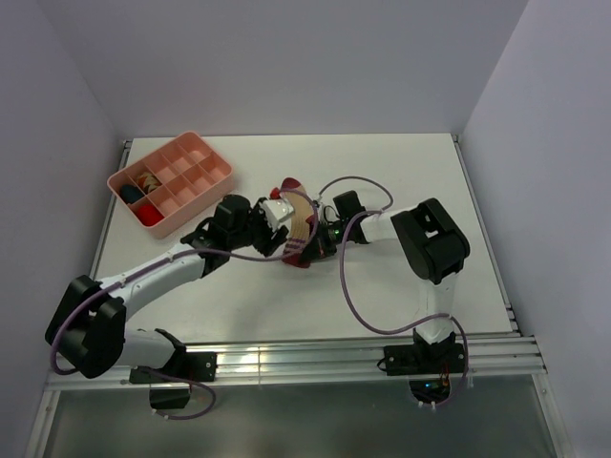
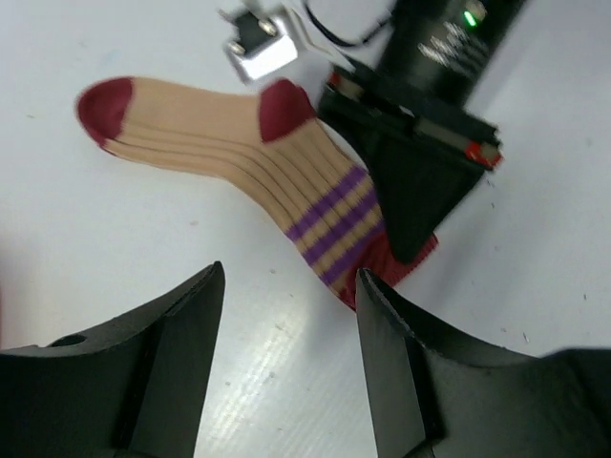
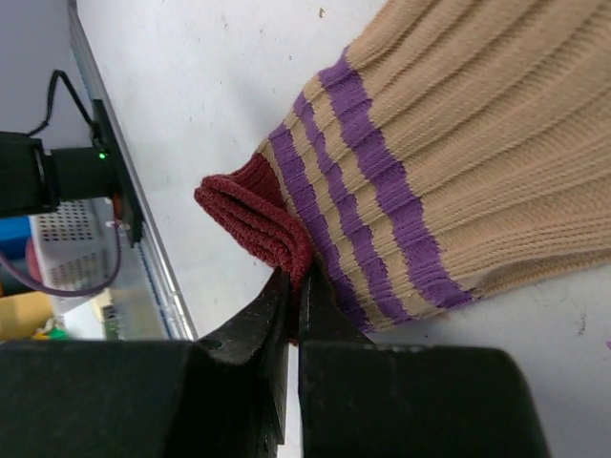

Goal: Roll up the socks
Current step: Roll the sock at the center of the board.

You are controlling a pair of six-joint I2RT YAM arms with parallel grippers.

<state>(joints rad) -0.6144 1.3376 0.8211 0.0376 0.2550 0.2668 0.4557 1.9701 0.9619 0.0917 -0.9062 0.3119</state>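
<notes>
Rolling looks barely begun. The tan ribbed fabric sock with dark red toe, heel and cuff and purple stripes (image 1: 298,227) (image 2: 215,143) (image 3: 458,134) lies flat near the middle of the table. Its toe points toward the far edge and its cuff toward the near edge. No turn of fabric has built up yet beyond a small doubled fold in the red cuff band.

The right gripper (image 1: 321,240) (image 2: 412,250) (image 3: 296,279) reaches in from the right side of the table. Its fingers are pressed together on that folded cuff edge, pinching it just past the last purple stripe. The left gripper (image 1: 270,225) (image 2: 286,286) hovers over the cuff end with its fingers spread and nothing between them — it does not appear to touch the sock.

Only this one sock shows plainly on the open table. A pink plastic compartment tray (image 1: 195,204) sits near the far-left corner, and what it holds is too small to make out.

My reading: this is the first tuck of the cuff. The next move calls for the right gripper to carry the pinched band over toward the heel. The left fingers should come down to pin the leg — otherwise the whole sock may slide instead of curling.
</notes>
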